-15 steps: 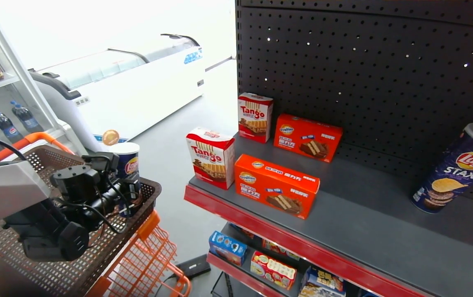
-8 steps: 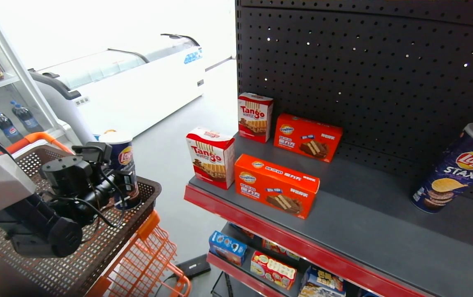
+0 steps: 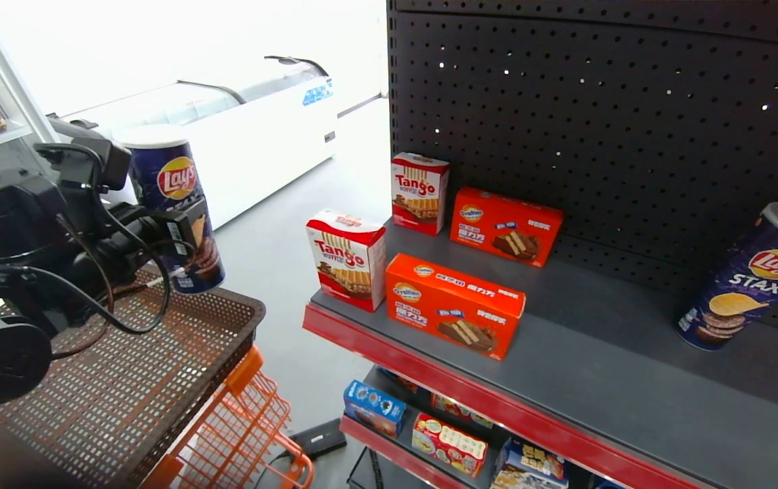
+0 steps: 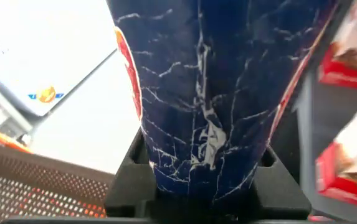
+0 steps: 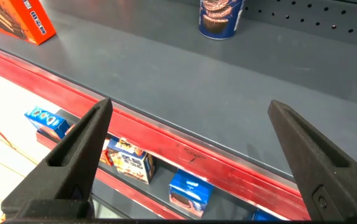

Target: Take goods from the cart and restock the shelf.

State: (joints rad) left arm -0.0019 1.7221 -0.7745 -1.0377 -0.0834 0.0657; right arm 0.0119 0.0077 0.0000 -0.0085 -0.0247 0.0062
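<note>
White-lidded navy chip can (image 3: pixel 168 180), brown perforated basket (image 3: pixel 124 380), grey shelf (image 3: pixel 599 353) edged red, orange box (image 3: pixel 453 305).

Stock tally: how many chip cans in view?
2. One chip can in the left gripper above the cart; the other can standing upright at the shelf's right. Arm hides part of the cart.

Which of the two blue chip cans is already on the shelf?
The chip can far right on the shelf, standing upright. The other chip can is in the left gripper above the cart.

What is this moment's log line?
left gripper shut on dark-blue cylindrical crisp can, above brown cart basket | right gripper open, facing grey shelf
</note>
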